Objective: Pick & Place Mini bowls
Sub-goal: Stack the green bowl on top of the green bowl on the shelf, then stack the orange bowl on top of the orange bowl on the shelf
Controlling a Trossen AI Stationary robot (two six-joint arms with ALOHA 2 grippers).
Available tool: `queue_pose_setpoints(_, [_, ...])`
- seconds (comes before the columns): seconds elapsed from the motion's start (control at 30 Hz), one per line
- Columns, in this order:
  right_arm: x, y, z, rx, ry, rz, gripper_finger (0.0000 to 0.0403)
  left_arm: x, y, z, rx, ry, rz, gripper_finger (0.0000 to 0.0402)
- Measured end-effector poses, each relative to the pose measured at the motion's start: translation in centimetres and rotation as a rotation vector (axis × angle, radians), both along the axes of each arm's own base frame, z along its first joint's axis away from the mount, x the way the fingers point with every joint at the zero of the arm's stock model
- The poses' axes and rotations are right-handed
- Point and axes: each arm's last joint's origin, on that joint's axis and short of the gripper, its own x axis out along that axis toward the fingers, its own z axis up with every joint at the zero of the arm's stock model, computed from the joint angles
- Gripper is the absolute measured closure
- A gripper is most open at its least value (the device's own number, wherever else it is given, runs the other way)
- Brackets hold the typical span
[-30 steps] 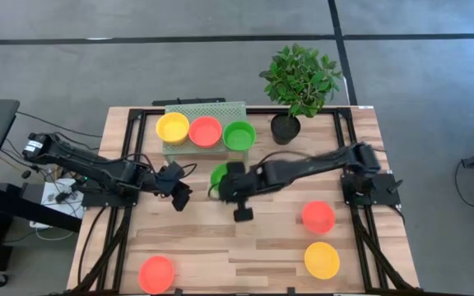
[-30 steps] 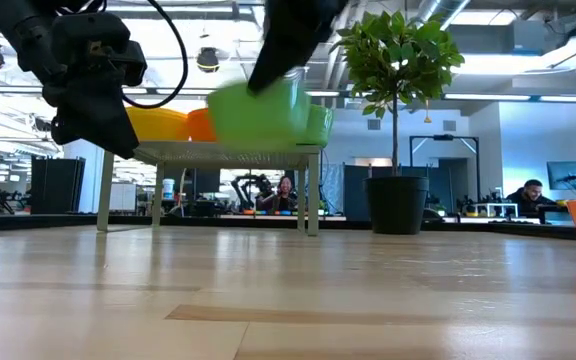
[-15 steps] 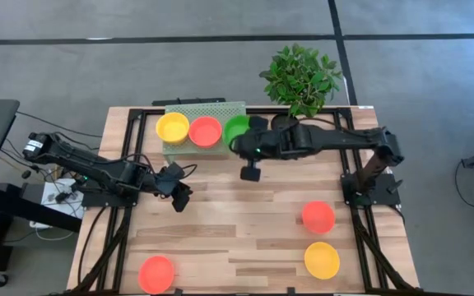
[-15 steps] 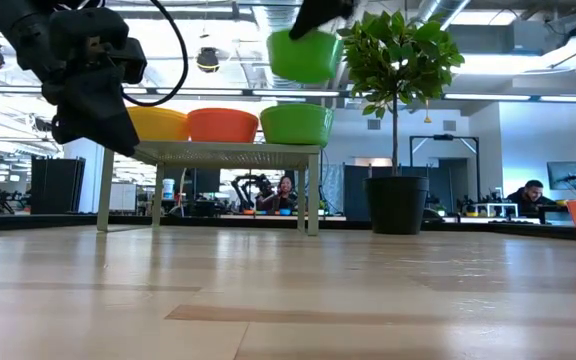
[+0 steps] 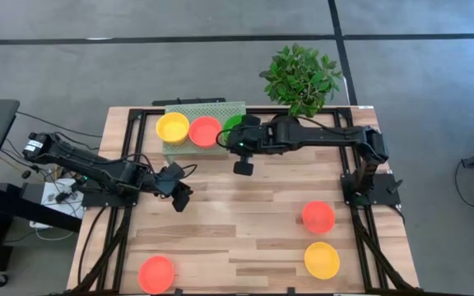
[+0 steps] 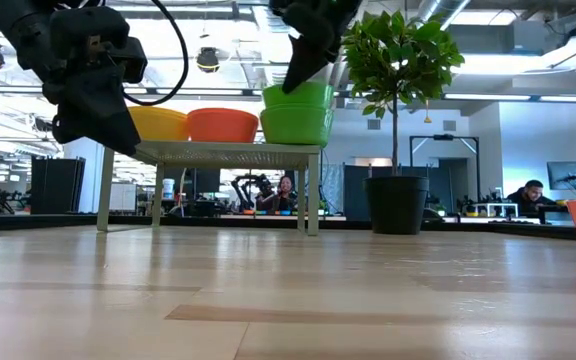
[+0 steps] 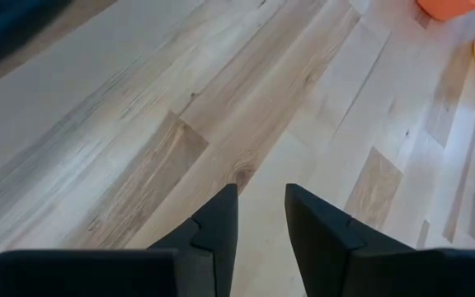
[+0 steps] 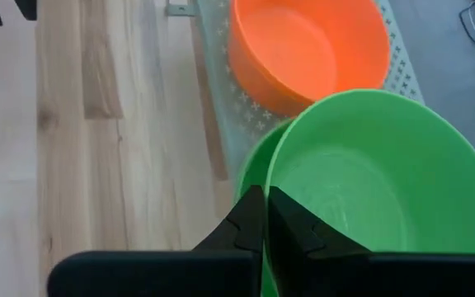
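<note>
Two green bowls (image 6: 298, 112) sat nested at the plant-side end of the perforated rack (image 5: 206, 108), beside an orange bowl (image 8: 308, 51) and a yellow bowl (image 5: 172, 127); the right gripper (image 8: 264, 216) pinched the upper green rim, while the left gripper (image 7: 261, 216), fingers slightly apart, hovered empty well off the rack.

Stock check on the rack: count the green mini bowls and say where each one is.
2. One green bowl sits on the pale rack beside the orange-red bowl. The second green bowl, held by the right gripper, is nested into it. Others may be hidden beneath.
</note>
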Motion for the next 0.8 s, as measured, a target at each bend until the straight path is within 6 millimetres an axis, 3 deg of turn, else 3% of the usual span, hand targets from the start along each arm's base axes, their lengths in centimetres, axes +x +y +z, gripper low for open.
queue_pose_setpoints(0.17, [0.03, 0.03, 0.04, -0.001, -0.004, 0.001, 0.0392, 0.01, 0.00, 0.01, 0.000, -0.002, 0.000, 0.0298])
queue_pose_setpoints(0.57, [0.09, 0.02, -0.04, -0.003, -0.002, -0.001, 0.0322, 0.03, 0.01, 0.02, 0.004, -0.005, 0.005, 0.0298])
queue_pose_setpoints(0.8, [-0.07, 0.97, 0.39, -0.004, -0.013, 0.023, 0.0307, 0.03, 0.01, 0.02, 0.004, -0.006, 0.004, 0.0298])
